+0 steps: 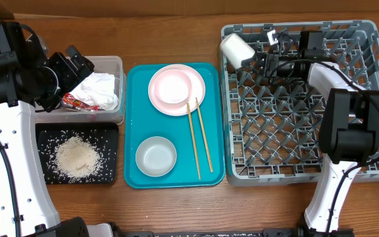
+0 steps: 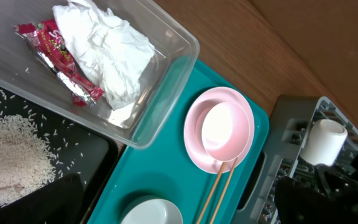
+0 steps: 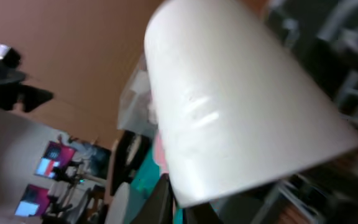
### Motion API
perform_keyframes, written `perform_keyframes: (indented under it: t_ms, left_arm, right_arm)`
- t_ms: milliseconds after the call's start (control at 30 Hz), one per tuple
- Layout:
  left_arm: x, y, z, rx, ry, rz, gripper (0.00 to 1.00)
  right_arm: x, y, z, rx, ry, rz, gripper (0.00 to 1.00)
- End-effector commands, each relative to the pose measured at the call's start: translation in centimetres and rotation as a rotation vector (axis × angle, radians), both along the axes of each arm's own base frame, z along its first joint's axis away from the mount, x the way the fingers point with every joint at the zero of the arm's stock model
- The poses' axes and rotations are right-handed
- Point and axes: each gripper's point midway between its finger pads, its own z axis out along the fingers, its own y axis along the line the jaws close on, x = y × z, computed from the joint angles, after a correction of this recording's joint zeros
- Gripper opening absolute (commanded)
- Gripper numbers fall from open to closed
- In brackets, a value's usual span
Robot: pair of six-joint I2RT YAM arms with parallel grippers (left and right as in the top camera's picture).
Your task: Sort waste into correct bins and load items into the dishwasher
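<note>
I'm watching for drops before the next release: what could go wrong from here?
1. The white cup sits tilted in the right pincer at the corner wall of the rack; released here, it might tip out onto the table.
2. The tips of the chopsticks lie over the rim of the pink plate; lifting the plate could roll them off the teal tray.

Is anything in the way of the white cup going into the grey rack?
Nothing visible. The small white cup, in the right hand, hangs over a bare corner of the grey plastic dish rack.
</note>
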Motion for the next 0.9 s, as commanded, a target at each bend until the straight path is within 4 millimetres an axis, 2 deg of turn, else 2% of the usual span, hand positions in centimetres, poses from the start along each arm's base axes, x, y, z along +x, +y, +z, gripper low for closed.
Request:
perform_keyframes:
  t_ms: [0,167,300,333,400,633,700,767,867]
  left_arm:
    - [0.0,-0.2,1.3,0.004,-0.039,-0.006,1.0]
    - [-0.1,-0.2,1.3,0.004,-0.039,-0.006,1.0]
    - [-0.1,-0.2,1.3,0.004,-0.039,-0.006,1.0]
    - [0.0,-0.2,1.3,0.004,-0.039,-0.006,1.0]
    - [0.0,-0.2,1.3,0.004,-0.039,-0.006,1.0]
    - [0.0,-0.2,1.3,0.004,-0.039,-0.006,1.0]
    - [0.0,-0.2,1.3,0.004,-0.039,-0.006,1.0]
    - [-0.1,-0.2,1.3,0.004,-0.039,-0.006,1.0]
    - [0.0,-0.2,1.3,0.004,-0.039,-0.006,1.0]
  right_arm:
    - [0.3,-2.3,-4.9,-0.114,0.15,-0.113,0.1]
    - [0.3,-2.8,-5.3,-0.167,0.18,-0.142,0.15]
    - [0.8,-3.9,-4.0,-0.281,0.161,-0.21,0.15]
    - [0.9,-4.2,-3.3,-0.307,0.146,-0.228,0.15]
    - [1.2,-5.1,-0.5,-0.379,0.09,-0.284,0.15]
    - [1.6,-7.5,5.8,-0.632,-0.067,-0.467,0.15]
    - [1.4,-6.8,7.6,-0.687,-0.138,-0.478,0.17]
    - [1.1,-5.7,8.4,-0.722,-0.165,-0.477,0.17]
    - [-0.6,-3.0,7.5,-0.813,-0.152,-0.423,0.18]
